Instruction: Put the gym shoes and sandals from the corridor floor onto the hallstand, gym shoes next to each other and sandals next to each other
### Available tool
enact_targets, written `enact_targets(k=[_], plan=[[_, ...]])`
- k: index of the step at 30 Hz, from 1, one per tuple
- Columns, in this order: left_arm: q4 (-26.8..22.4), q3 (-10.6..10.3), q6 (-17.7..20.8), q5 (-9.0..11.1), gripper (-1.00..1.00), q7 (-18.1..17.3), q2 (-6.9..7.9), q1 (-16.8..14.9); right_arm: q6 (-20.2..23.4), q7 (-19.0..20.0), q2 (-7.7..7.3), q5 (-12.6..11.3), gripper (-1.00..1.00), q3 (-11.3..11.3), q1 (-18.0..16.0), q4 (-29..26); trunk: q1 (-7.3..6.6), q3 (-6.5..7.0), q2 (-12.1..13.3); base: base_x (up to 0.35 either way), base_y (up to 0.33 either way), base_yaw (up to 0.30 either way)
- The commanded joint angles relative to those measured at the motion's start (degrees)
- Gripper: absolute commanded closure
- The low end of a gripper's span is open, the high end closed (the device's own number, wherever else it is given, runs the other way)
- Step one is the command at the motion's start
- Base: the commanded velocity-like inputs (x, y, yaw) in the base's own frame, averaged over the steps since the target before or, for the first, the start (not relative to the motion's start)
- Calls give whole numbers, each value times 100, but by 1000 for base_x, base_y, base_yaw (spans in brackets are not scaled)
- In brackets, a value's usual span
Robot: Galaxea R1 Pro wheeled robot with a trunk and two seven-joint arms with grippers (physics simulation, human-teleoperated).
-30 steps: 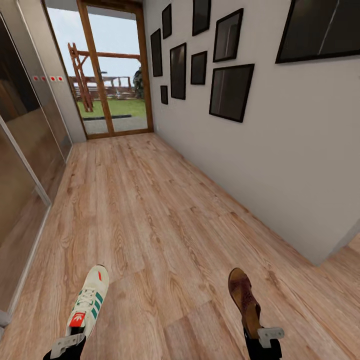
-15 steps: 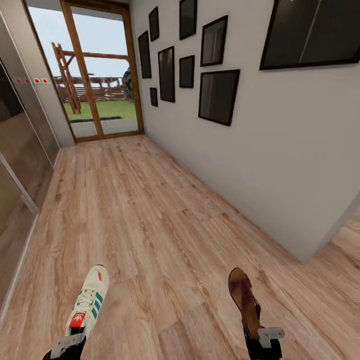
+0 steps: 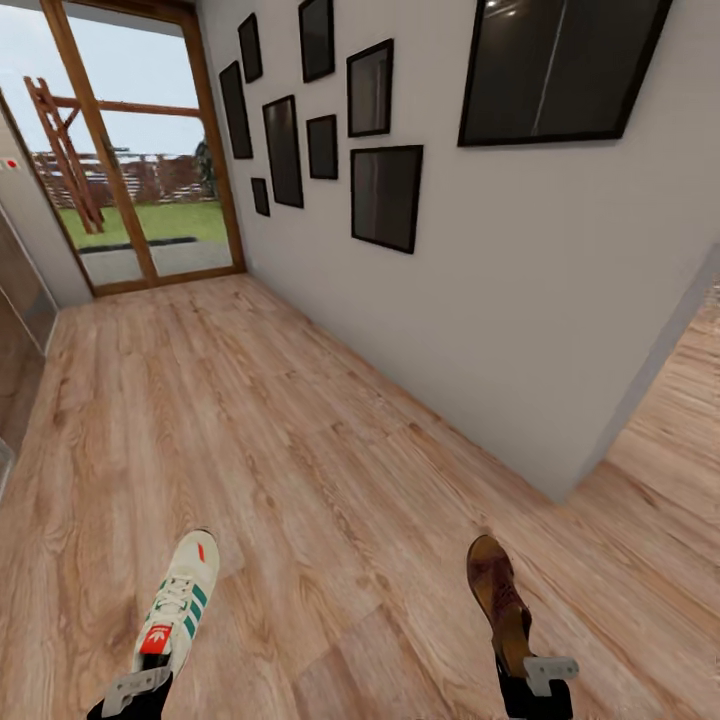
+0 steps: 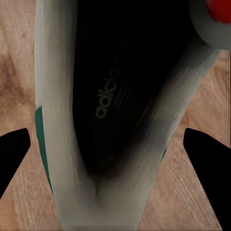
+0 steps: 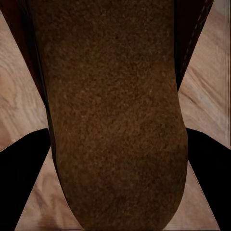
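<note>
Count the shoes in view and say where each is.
2: a gym shoe in the left gripper, a sandal in the right gripper. Others may be out of frame.

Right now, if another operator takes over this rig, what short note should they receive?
Left pincer: shut on one gym shoe, carried above the corridor floor.
Right pincer: shut on one sandal, also carried.
Done: one shoe of each pair is picked up.
Left: find the hallstand, place both on it, then fetch the other gym shoe and sandal and set each beside its partner.
</note>
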Motion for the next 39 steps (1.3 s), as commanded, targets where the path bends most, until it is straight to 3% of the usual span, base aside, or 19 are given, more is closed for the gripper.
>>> enact_targets(k=[1, 2, 5, 7, 14, 39], plan=[[0, 49, -22, -36, 100, -29, -1, -5, -19, -17, 3, 60, 100, -30, -6, 8, -1, -4, -2, 0, 0, -267], [0, 49, -22, -36, 100, -29, -1, -5, -19, -17, 3, 60, 100, -30, -6, 8, -1, -4, -2, 0, 0, -267], [0, 48, -48, -9, 100, 11, -12, -5, -19, -10, 19, 67, 100, -554, -5, 12, -1, -4, -2, 0, 0, -267], [0, 44, -51, -5, 100, 82, -14, -5, -19, -9, 21, 68, 100, -603, -5, 13, -1, -4, -2, 0, 0, -267], [6, 40, -54, -31, 100, 311, -15, -5, -19, 0, 32, 76, 100, -651, -5, 15, -1, -4, -2, 0, 0, -267], [17, 39, -54, -33, 100, 318, -15, -4, -19, 1, 41, 86, 100, -650, -5, 22, -1, -4, -2, 0, 0, -267]])
